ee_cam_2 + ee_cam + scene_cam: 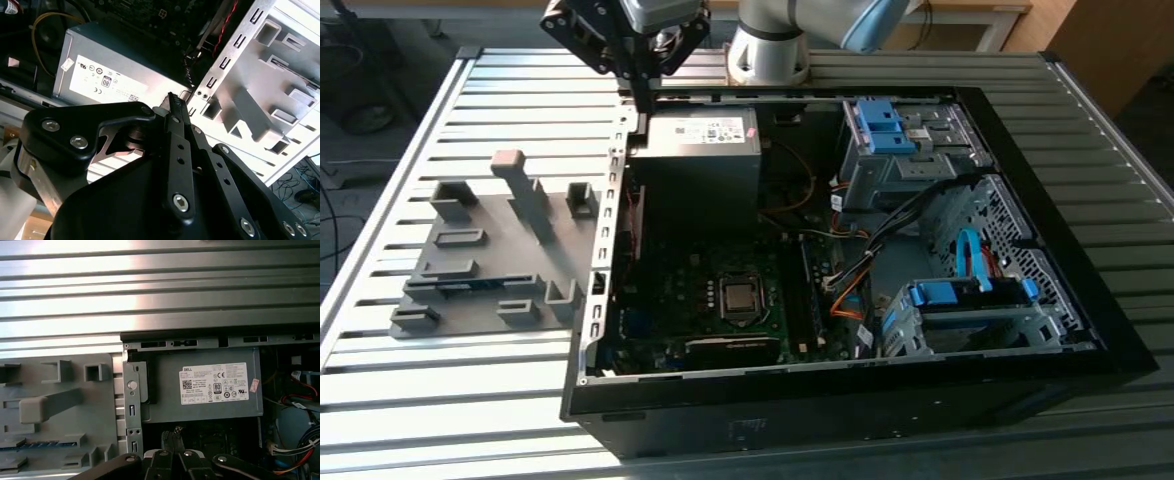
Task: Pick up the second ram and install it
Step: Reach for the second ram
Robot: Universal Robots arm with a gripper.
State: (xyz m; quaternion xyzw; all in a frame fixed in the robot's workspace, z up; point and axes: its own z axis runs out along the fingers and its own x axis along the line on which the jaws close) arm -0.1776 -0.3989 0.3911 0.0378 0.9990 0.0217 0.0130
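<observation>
The slatted table point(400, 380) carries the open computer case point(1067, 330). In the exterior view, a gray holder point(520, 262) sits at nine o'clock from the case. The gripper point(640, 100) hangs at the case's eleven o'clock corner, jaws pressed together and empty. The second ram point(454, 284) lies in the holder. For a clean pick, I judge the jaws should open wide and meet the stick squarely.

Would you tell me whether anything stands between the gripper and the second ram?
Partly: tall posts of the holder rise between the gripper and the ram, which lies in a holder slot outside the case. Nothing covers it from above.
</observation>
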